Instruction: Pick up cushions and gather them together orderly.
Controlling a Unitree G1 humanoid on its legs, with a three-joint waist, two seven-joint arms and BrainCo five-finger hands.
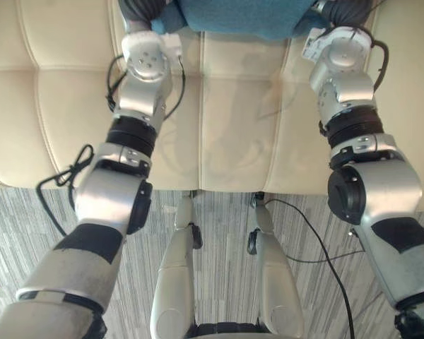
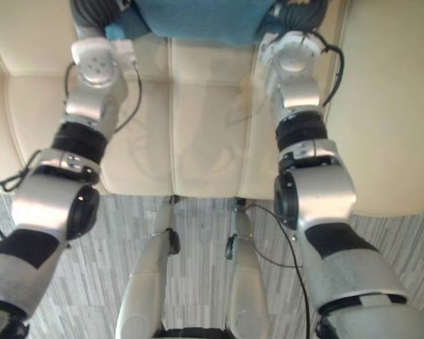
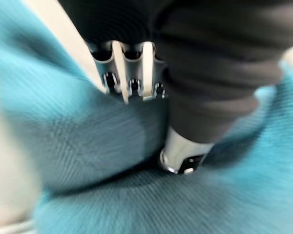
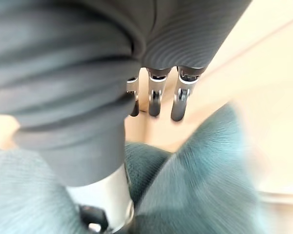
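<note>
A blue-teal cushion (image 1: pixel 240 18) sits at the far edge of the view over the cream sofa seat (image 1: pixel 233 127), between my two hands. My left hand (image 1: pixel 138 8) is at its left end. In the left wrist view its fingers (image 3: pixel 123 83) sink behind a fold of the cushion (image 3: pixel 88 136) and the thumb (image 3: pixel 179 158) presses in from the other side. My right hand (image 1: pixel 346 10) is at the cushion's right end. Its fingers (image 4: pixel 156 97) are curled above the fabric (image 4: pixel 200 170) and its thumb (image 4: pixel 107 209) is dug into it.
The quilted cream sofa spans the upper half of the view, and its front edge (image 1: pixel 219 189) runs across the middle. Grey striped floor (image 1: pixel 21 233) lies below it. A lighter sofa section (image 2: pixel 389 106) is at the right.
</note>
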